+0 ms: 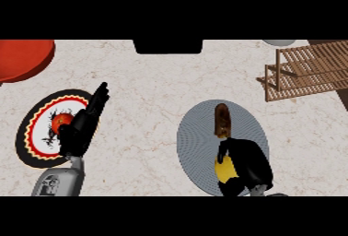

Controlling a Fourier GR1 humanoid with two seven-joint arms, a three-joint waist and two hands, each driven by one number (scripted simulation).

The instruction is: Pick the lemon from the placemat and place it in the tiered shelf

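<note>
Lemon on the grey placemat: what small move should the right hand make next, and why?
Probably lift straight up. The right hand is curled round the lemon, which sits low over the placemat, beside a brown object. The shelf stands apart, farther back on the right, so the lemon needs height before travelling.

The yellow lemon (224,167) sits under the right hand (246,162), whose curled fingers cover most of it, on the grey round placemat (197,138). The wooden slatted tiered shelf (306,69) stands well beyond that hand, up and to its right.

Black hands (81,129), grey forearm (61,182)
</note>
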